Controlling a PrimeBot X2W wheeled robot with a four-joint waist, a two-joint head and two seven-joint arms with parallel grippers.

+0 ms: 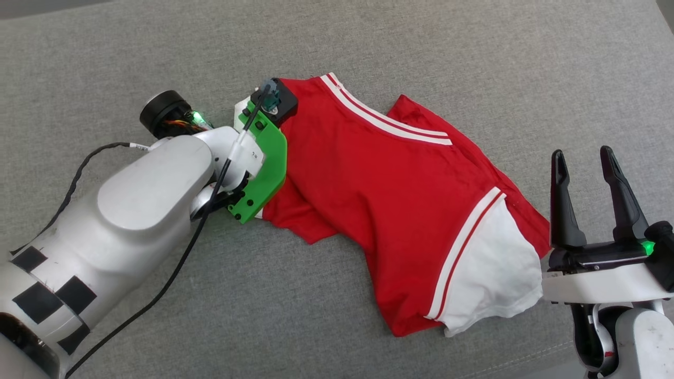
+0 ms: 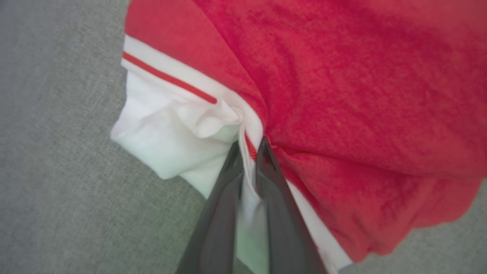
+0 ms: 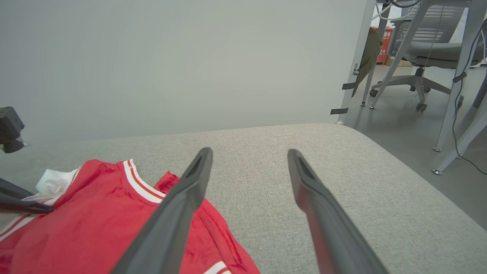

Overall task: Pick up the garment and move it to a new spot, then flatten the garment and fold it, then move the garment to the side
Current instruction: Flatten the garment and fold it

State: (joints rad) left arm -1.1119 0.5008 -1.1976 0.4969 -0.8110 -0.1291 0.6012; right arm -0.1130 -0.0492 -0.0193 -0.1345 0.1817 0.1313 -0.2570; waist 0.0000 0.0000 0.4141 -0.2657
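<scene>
Now the left end effector point(image 2: 249, 146) pinches the white left sleeve of the garment point(image 1: 389, 195), which lies rumpled on the grey cushion point(image 1: 368, 42); the right end effector point(image 1: 581, 153) gapes empty beside it.

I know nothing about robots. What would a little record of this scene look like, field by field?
Surface: grey cushion
Garment: red T-shirt with white sleeves, lying crumpled on the cushion
Left fingers: shut on the garment at one sleeve's striped seam
Right fingers: open, holding nothing, beside the other white sleeve
Background: office chair, pale wall
</scene>
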